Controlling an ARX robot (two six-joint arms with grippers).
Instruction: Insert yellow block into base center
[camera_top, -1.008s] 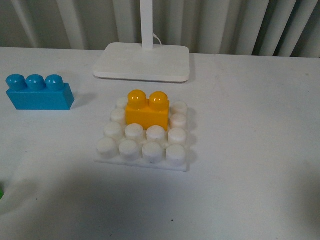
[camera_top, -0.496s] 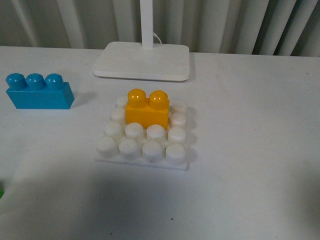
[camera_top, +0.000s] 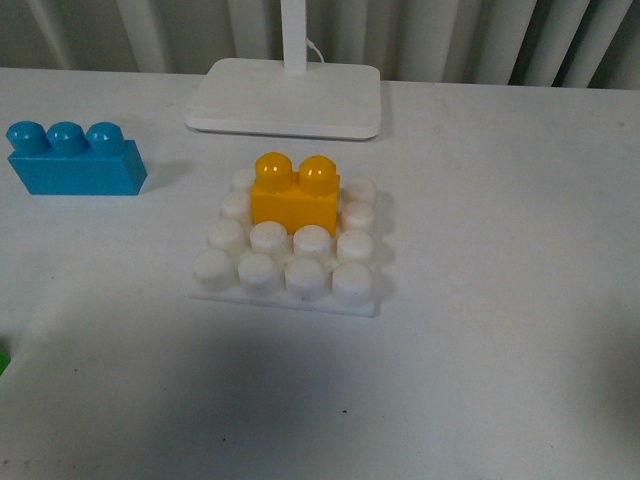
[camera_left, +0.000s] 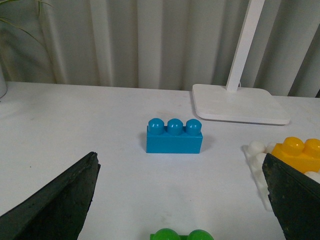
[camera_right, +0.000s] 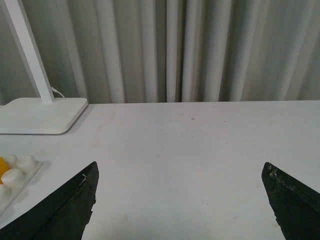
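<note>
Already seated: yellow block (camera_top: 294, 201) on the base (camera_top: 289, 252)
It sits on the middle studs toward the back rows, so likely done; both grippers, left (camera_left: 180, 200) and right (camera_right: 180, 200), hang spread wide, empty, well apart from it

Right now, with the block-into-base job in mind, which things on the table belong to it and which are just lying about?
Part of the job:
- yellow block, seated on the studs of the base
- base

Lying about:
- blue brick, off to the left of the base
- lamp foot, behind the base
- green brick, seen at the edge of the left wrist and overhead views
</note>
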